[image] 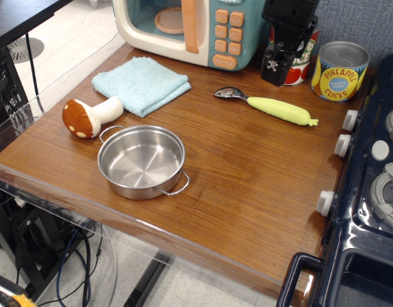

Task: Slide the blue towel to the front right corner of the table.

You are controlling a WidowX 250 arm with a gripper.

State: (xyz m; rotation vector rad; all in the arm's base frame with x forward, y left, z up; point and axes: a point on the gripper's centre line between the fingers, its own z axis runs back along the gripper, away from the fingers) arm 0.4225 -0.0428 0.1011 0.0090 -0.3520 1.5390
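Blue towel, a light aqua terry cloth folded into a rough square, lies flat on the far left part of the brown wood-grain table, just in front of the toy microwave.

Nearest the camera, the table's clear acrylic edge runs along its near side, and the dark navy toy stove fills the right side, with three white knobs facing the wood. A round stainless steel pan with two wire handles sits upright on the near left part of the table, nothing in it. Just beyond it to the left, a plush mushroom with a brown white-spotted cap and a cream stem lies on its side; its stem tip is just beside the towel's near left edge, though contact cannot be told.

Farther back, near the middle, a spoon with a metal bowl and a pale yellow-green handle lies flat, bowl pointing left, apart from the towel. Along the far edge stand a teal and cream toy microwave, a red and white can partly hidden, and a yellow pineapple slices tin.

The black end effector hangs at the far right, in front of the red can and well apart from the towel; whether its jaws are open or closed cannot be told.
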